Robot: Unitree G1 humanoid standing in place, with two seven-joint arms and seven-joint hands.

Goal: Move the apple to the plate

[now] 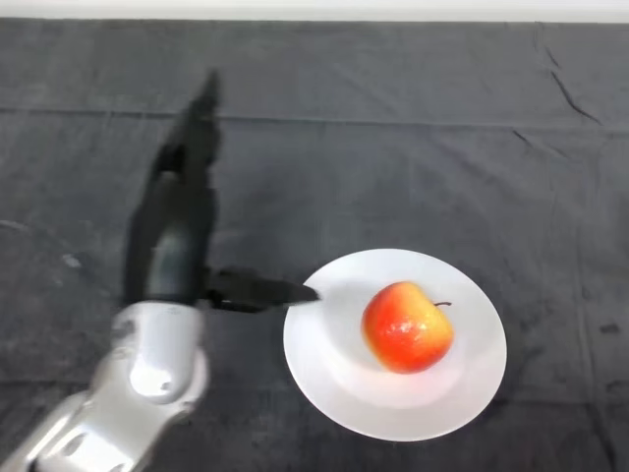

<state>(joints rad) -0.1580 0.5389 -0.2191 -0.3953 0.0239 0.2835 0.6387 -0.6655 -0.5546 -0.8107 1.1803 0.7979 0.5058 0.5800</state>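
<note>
Right now I see the apple [408, 326] sitting on the white plate [324, 379], a little right of the plate's centre, with its short stem pointing toward the right. It is red with yellow patches and rests free, with nothing touching it. The plate lies on the dark cloth [393, 147] that covers the table, in the lower right part of my head view.

My left hand [177, 241] is to the left of the plate, apart from the apple. Its silver-grey arm [138, 393] comes up from the lower left corner, and the black hand reaches away from me over the cloth. The fingers [201, 118] are stretched out straight and close together, pointing toward the far side of the table, and they hold nothing. The thumb [260, 290] sticks out sideways to the right, spread wide from the fingers, and its tip comes right up to the plate's left rim; I cannot tell from this view whether it touches the rim or hangs just above it. The cloth shows a few creases near the far right.
</note>
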